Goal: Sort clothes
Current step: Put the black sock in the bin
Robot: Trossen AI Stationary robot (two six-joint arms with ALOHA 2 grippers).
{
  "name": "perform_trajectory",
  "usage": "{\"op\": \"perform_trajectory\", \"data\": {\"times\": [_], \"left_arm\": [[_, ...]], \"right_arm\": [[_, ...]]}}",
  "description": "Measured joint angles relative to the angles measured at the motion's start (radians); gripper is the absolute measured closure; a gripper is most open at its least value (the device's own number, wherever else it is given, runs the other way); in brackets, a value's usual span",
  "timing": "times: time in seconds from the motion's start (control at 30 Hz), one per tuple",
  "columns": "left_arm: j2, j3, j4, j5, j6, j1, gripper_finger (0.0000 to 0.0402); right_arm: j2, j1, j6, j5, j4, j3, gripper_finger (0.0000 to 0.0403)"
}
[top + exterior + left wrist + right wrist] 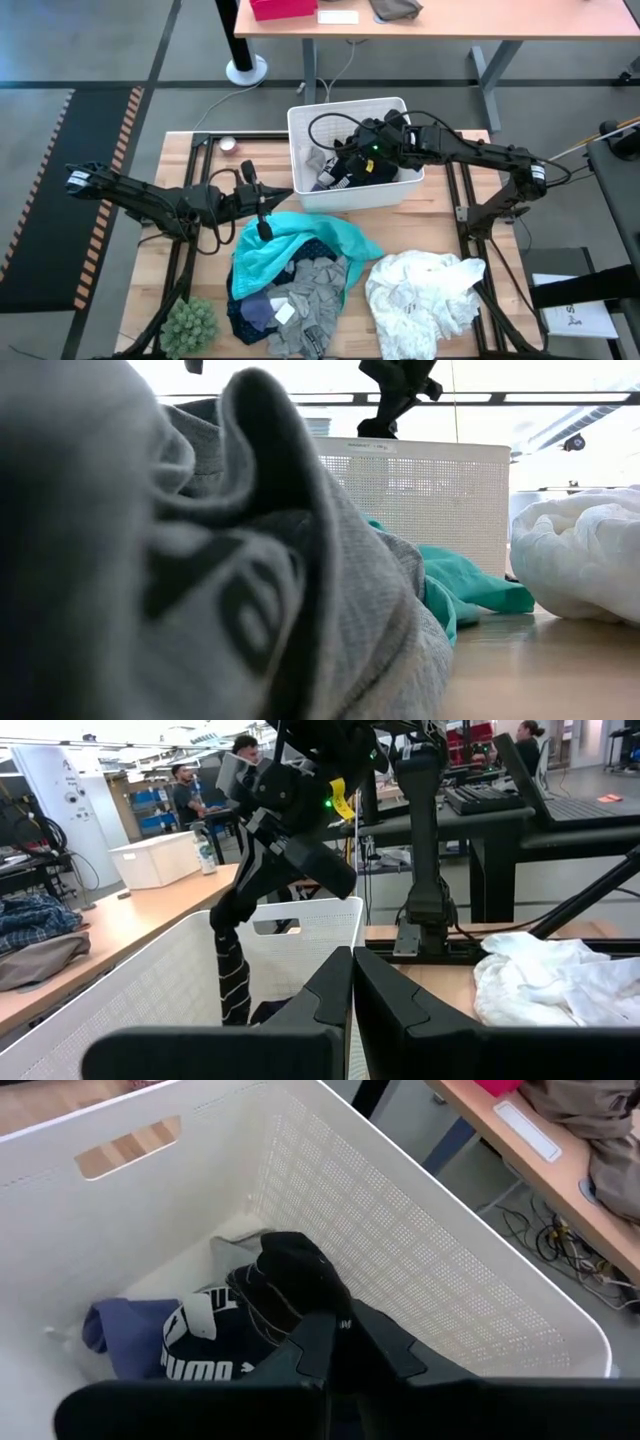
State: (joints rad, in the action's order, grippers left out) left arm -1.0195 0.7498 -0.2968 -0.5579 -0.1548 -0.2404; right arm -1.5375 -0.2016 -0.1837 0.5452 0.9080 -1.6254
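Snagging is my main worry. My right tool (335,1342) hangs over the white bin (300,125), its fingers pinched together on a dark striped sock (232,982) that dangles down into the bin. If I let go while the sock's tail hangs close to the wall, it could drape over the rim instead of dropping onto the black garment with white print (215,1355) already lying at the bottom. If I pull away too soon, the fabric may cling to the fingers and be dragged back out.

My left tool (262,208) waits with its fingers pressed together and nothing in them, high above the teal garment (300,240) at the near edge of the bin. Swinging it carelessly could hook that cloth or bump the bin wall.

Farther out on the counter (440,215), the grey garment (320,290) lies on top of the navy patterned one (250,312), so one grab could lift both and spoil the sort. The large white garment (425,290) sits apart to the right, bulky enough to spill over the bin's rim. The green plant (190,322) stands near the pile's corner, where a sweeping reach could topple it.
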Motion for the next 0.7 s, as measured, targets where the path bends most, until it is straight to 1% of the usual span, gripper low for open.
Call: {"op": "perform_trajectory", "data": {"times": [0.3, 0.57, 0.7], "left_arm": [[0.000, 0.000, 0.000, 0.002, 0.015, 0.000, 0.0402], [0.000, 0.000, -0.001, 0.072, 0.018, 0.000, 0.0402], [0.000, 0.000, -0.001, 0.075, 0.018, 0.000, 0.0402]], "right_arm": [[-0.025, 0.000, 0.010, -0.004, 0.000, 0.002, 0.0389], [-0.054, 0.000, 0.022, -0.024, 0.011, 0.003, 0.0389], [-0.054, 0.005, 0.038, -0.025, 0.010, 0.003, 0.0390]]}}
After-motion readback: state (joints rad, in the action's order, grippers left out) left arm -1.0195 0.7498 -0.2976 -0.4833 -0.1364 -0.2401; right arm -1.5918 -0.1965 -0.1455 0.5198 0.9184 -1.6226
